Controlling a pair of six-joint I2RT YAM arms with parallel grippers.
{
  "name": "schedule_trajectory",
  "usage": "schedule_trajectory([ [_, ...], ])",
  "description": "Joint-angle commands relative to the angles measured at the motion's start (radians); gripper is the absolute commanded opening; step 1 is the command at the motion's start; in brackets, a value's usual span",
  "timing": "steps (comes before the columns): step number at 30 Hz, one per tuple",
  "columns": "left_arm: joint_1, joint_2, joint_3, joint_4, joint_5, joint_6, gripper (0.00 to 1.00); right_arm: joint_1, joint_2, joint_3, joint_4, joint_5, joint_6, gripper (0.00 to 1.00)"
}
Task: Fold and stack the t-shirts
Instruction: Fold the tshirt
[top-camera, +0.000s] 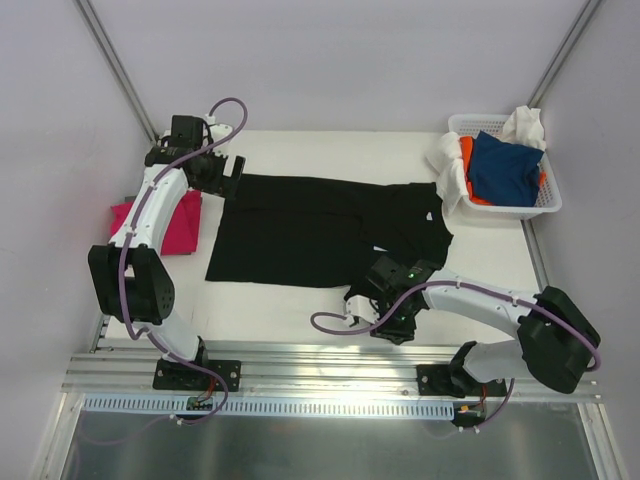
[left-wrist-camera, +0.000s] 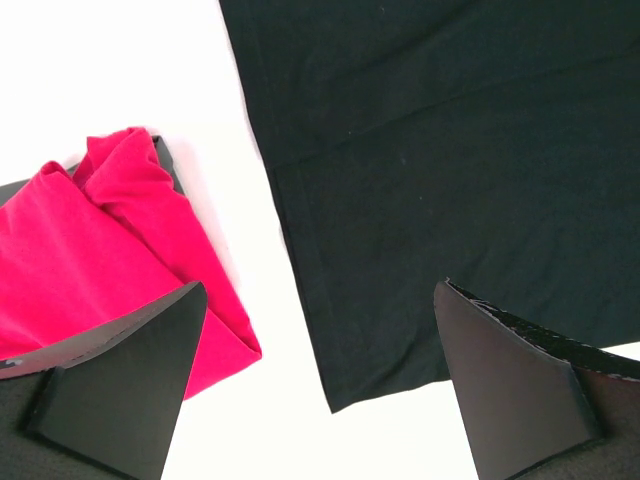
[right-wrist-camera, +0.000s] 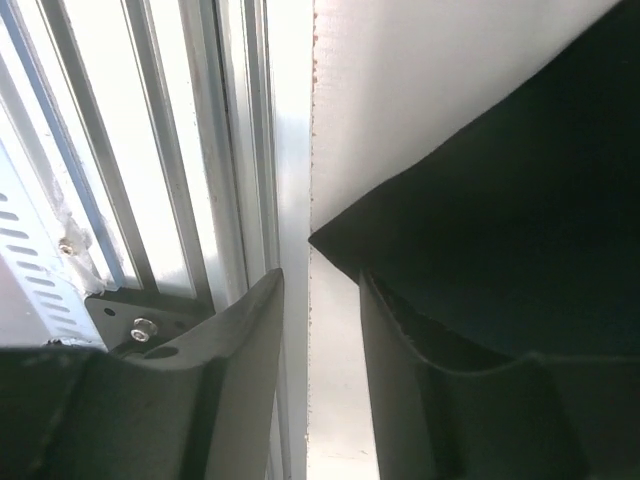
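Observation:
A large black t-shirt (top-camera: 320, 230) lies spread flat in the middle of the table. My left gripper (top-camera: 230, 178) hovers open over its far left corner. In the left wrist view its fingers (left-wrist-camera: 120, 370) stand wide apart, with the black shirt's corner (left-wrist-camera: 400, 200) between them and nothing held (left-wrist-camera: 320, 385). A folded magenta-pink t-shirt (top-camera: 165, 222) lies at the left edge and also shows in the left wrist view (left-wrist-camera: 90, 250). My right gripper (top-camera: 358, 300) is low at the black shirt's near hem, jaws slightly apart (right-wrist-camera: 320, 280), the black cloth (right-wrist-camera: 500, 220) beside its right finger.
A white lattice basket (top-camera: 548, 200) at the back right holds a blue t-shirt (top-camera: 505, 168), an orange one (top-camera: 466, 152) and white cloth (top-camera: 450, 172). An aluminium rail (top-camera: 330, 360) runs along the table's near edge, close to my right gripper (right-wrist-camera: 200, 150).

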Motion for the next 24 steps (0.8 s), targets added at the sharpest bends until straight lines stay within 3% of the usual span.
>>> schedule_trajectory([
  [1,0.008,-0.061,-0.019,0.009,-0.016,0.005,0.99,0.012,0.006,-0.022,0.050,-0.008,0.000,0.36],
  [11,0.008,-0.096,-0.042,0.004,-0.025,0.002,0.99,0.076,0.156,0.008,0.137,-0.005,0.061,0.29],
  [16,0.008,-0.105,-0.044,0.004,-0.027,0.002,0.99,0.107,0.158,-0.004,0.151,0.024,0.080,0.28],
  [20,0.008,-0.113,-0.054,0.003,-0.022,-0.001,0.99,0.107,0.141,-0.004,0.146,0.114,0.098,0.03],
  [24,0.008,-0.131,-0.100,0.003,-0.007,0.023,0.99,0.087,0.087,0.042,0.045,0.168,0.070,0.01],
])
